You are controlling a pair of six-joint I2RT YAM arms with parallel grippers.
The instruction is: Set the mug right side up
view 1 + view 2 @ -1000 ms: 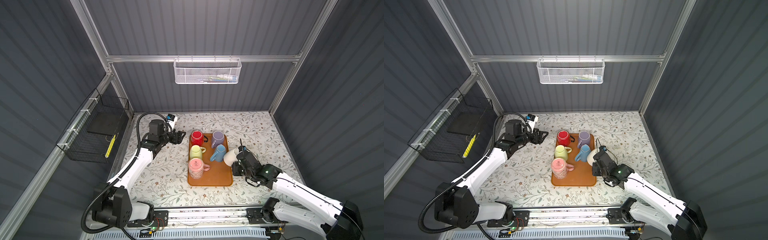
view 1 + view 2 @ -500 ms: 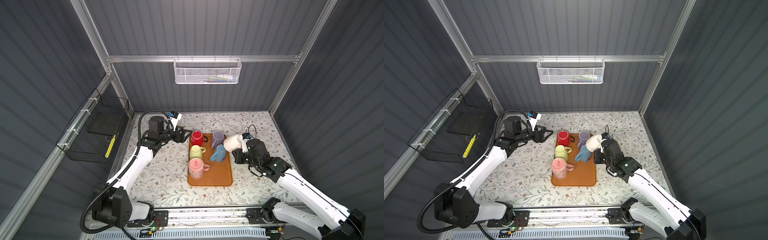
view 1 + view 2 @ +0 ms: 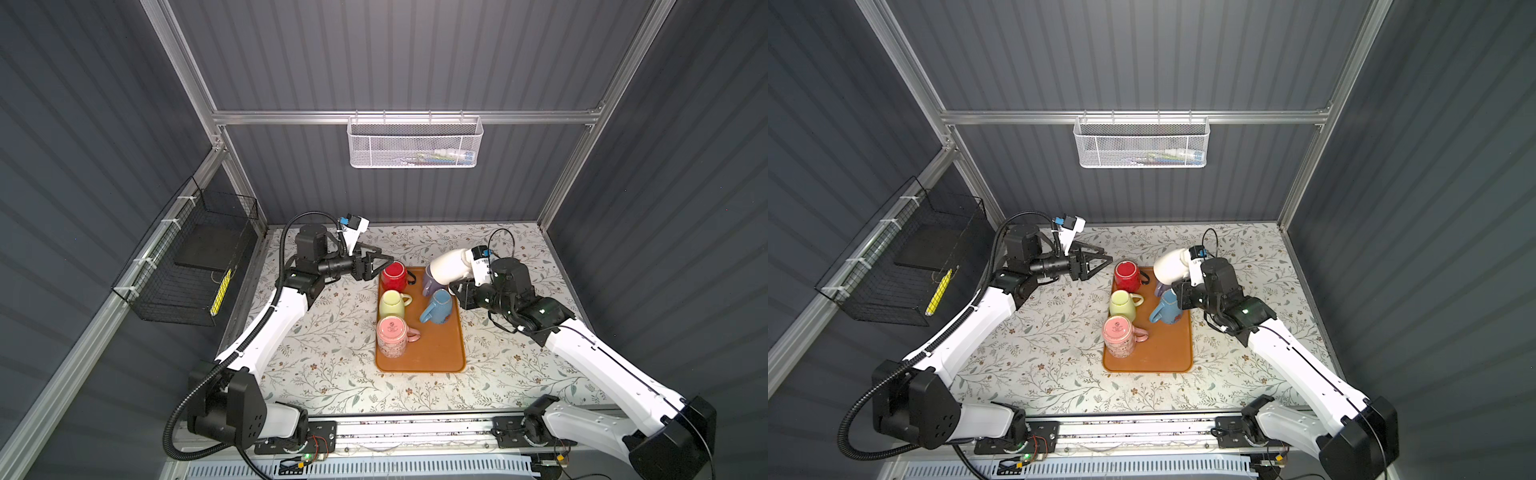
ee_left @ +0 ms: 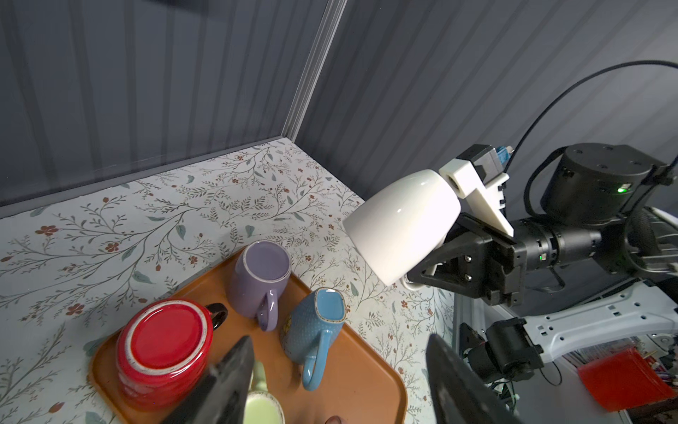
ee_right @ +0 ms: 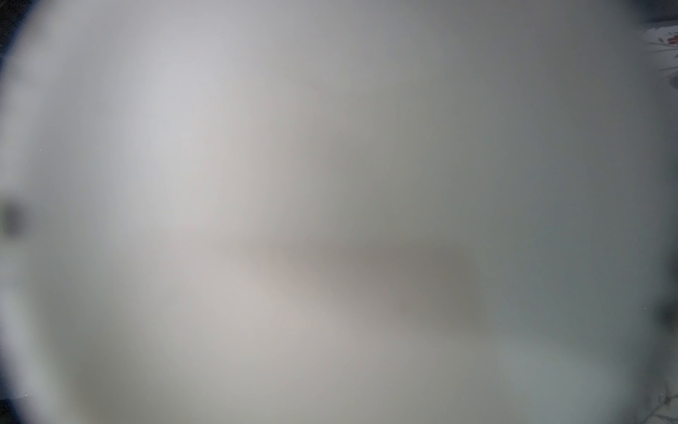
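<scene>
The white mug (image 3: 449,266) (image 3: 1169,264) (image 4: 400,224) hangs tilted in the air over the far right corner of the orange tray (image 3: 440,357) (image 3: 1167,357), its wide end pointing down toward the left arm. My right gripper (image 3: 459,289) (image 4: 418,273) is shut on its handle. In the right wrist view the mug's white wall (image 5: 330,183) fills the picture and hides the jaws. My left gripper (image 3: 384,266) (image 3: 1104,266) (image 4: 341,367) stands open and empty, high above the table just left of the red mug (image 3: 394,275) (image 4: 165,341).
On the tray stand a red mug and a pink mug (image 3: 390,336), both base up, a green mug (image 3: 390,303), a blue mug (image 3: 436,306) (image 4: 315,323) and a purple mug (image 4: 258,279) partly under the white one. A black wire basket (image 3: 195,266) hangs on the left wall.
My right arm has lifted the white mug from beside the tray's right edge, up and toward the back. My left gripper has moved right, toward the red mug.
</scene>
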